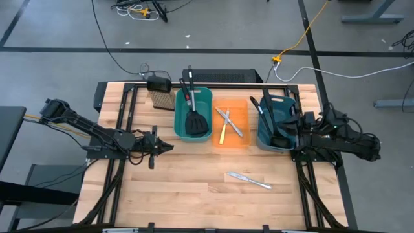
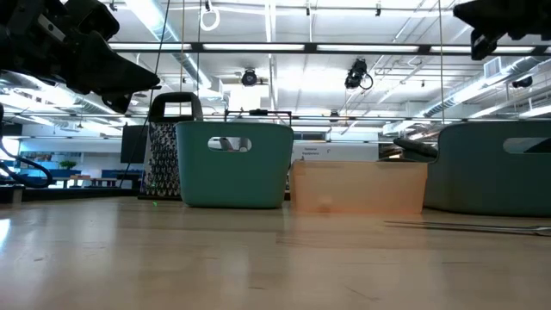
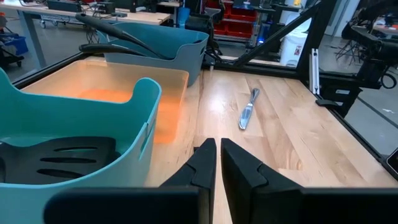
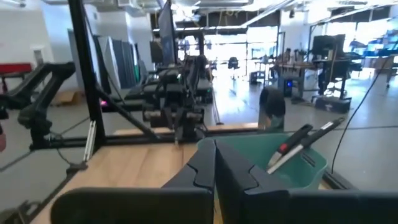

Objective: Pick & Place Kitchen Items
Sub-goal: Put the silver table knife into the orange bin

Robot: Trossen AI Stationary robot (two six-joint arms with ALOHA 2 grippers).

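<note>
I can read no text, label, brand or number in any of my four views; nothing is printed on the bins or the tools that I can make out, and the white signs in the room beyond the table are too small for me to read

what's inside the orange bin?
The translucent orange plastic bin holds one slim silver table knife crossed over a yellow-handled knife. Anything beneath them can't be told.
</note>
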